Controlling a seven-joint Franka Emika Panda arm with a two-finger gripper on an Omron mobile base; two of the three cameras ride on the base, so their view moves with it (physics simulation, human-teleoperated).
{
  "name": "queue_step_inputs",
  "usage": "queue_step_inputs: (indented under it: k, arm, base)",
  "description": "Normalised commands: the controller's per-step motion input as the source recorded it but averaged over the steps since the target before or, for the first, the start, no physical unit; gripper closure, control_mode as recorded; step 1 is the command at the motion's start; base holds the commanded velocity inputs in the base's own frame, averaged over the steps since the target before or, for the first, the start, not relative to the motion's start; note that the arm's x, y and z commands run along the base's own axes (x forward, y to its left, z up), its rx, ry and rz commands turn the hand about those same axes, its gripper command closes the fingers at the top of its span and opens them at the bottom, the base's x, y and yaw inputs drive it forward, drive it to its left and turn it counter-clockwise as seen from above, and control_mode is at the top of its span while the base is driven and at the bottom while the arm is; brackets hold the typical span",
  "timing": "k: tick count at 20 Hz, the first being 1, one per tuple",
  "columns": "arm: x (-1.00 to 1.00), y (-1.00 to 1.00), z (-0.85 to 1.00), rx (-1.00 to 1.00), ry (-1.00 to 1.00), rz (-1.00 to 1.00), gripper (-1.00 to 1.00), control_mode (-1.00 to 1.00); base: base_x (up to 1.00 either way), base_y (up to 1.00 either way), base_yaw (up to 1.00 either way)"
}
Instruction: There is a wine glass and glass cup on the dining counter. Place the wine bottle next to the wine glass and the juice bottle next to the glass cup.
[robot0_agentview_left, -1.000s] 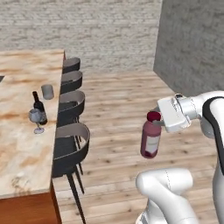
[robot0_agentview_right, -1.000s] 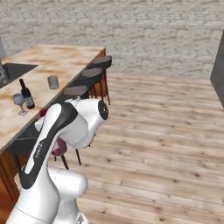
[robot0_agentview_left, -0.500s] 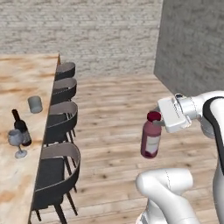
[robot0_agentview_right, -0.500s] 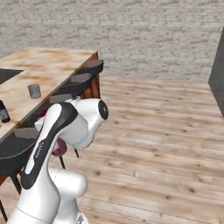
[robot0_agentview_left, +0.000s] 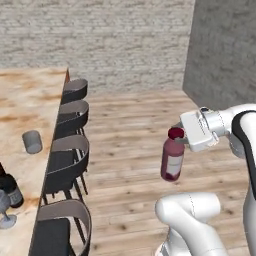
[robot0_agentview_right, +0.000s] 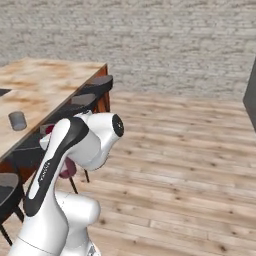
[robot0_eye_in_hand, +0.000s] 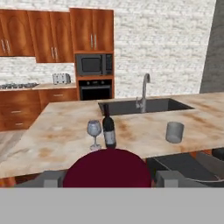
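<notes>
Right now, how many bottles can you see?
2. A wine bottle stands on the counter beside the wine glass; a juice bottle is held in the jaws above the floor.

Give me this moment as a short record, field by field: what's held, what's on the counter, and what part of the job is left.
held: juice bottle, red cap up, gripped near the neck by the gripper, over the wood floor
counter: dining counter carries wine glass, wine bottle and glass cup
wine pair: bottle stands right beside the wine glass, looks done
glass cup: stands alone, apart from the wine pair
left to do: set the juice bottle next to the glass cup
seating: dark stools line the counter edge
</notes>
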Motion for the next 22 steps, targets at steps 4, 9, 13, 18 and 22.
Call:
queue_step_inputs:
  k: [4,9,13,18,22]
  arm:
    - [0.00,0.00,0.00,0.00,0.00,0.00,1.00,1.00]
    - [0.00,0.00,0.00,0.00,0.00,0.00,1.00,1.00]
    - [0.00,0.00,0.00,0.00,0.00,0.00,1.00,1.00]
    - [0.00,0.00,0.00,0.00,0.00,0.00,1.00,1.00]
    - [0.00,0.00,0.00,0.00,0.00,0.00,1.00,1.00]
  base:
    - [0.86,-0.30,0.05]
    - [0.90,-0.29,0.09]
    - [0.89,-0.27,0.12]
    - [0.81,-0.21,0.25]
    - [0.64,-0.09,0.57]
